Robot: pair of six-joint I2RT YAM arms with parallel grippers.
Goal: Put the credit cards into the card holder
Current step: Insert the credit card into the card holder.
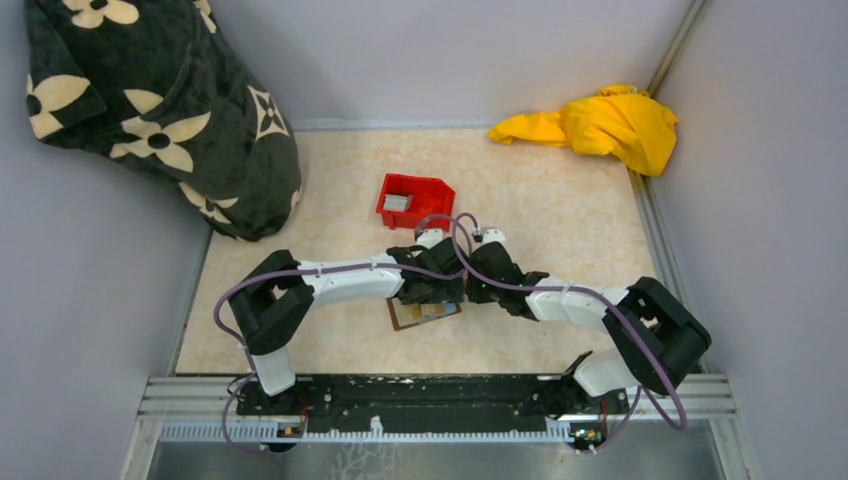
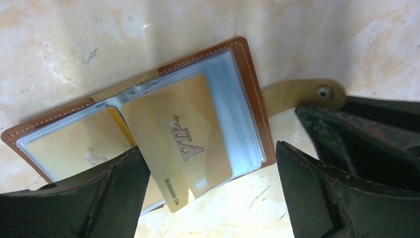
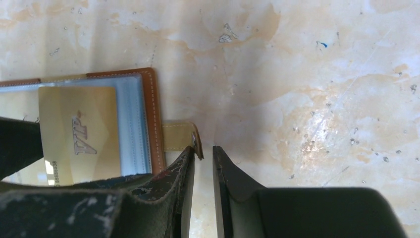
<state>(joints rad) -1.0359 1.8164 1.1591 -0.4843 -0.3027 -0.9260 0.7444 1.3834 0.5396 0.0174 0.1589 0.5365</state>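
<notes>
On the table [image 1: 560, 210], right beneath both wrists, the card holder [image 2: 253, 89] lies open and flat, and I take it as my reference for everything else. Its clear sleeves [image 2: 237, 114] face up. A gold card [image 2: 183, 144] stamped VIP rests over those sleeves, skewed against the holder's edges, with one corner poking past the holder's near edge over bare table. I cannot tell whether any part of it is tucked into a sleeve. A second gold card [image 2: 69, 146] sits inside the sleeve on the holder's other half.

My left gripper [image 2: 208, 153] hangs just above the holder with its fingers spread wide, one to each side of the VIP card. It clamps nothing, though one finger [image 2: 119, 193] overlaps the card's lower edge in the wrist view.

My right gripper [image 3: 203, 151] is at the holder's strap [image 3: 178, 136], the tan tab with a snap that juts from the holder's side. Its fingers are drawn close with a slim gap, bare table showing through, and I see nothing pinched. One fingertip [image 3: 188, 163] sits at the strap's snap end, touching it or just over it; I cannot say which.

Beyond the holder, away from the arm bases, the red bin [image 1: 432, 190] stands apart from it with grey cards [image 1: 397, 202] inside. Farther beyond and to the holder's right lies a yellow cloth [image 1: 600, 125]. Far to its left is a dark flowered blanket [image 1: 150, 100].
</notes>
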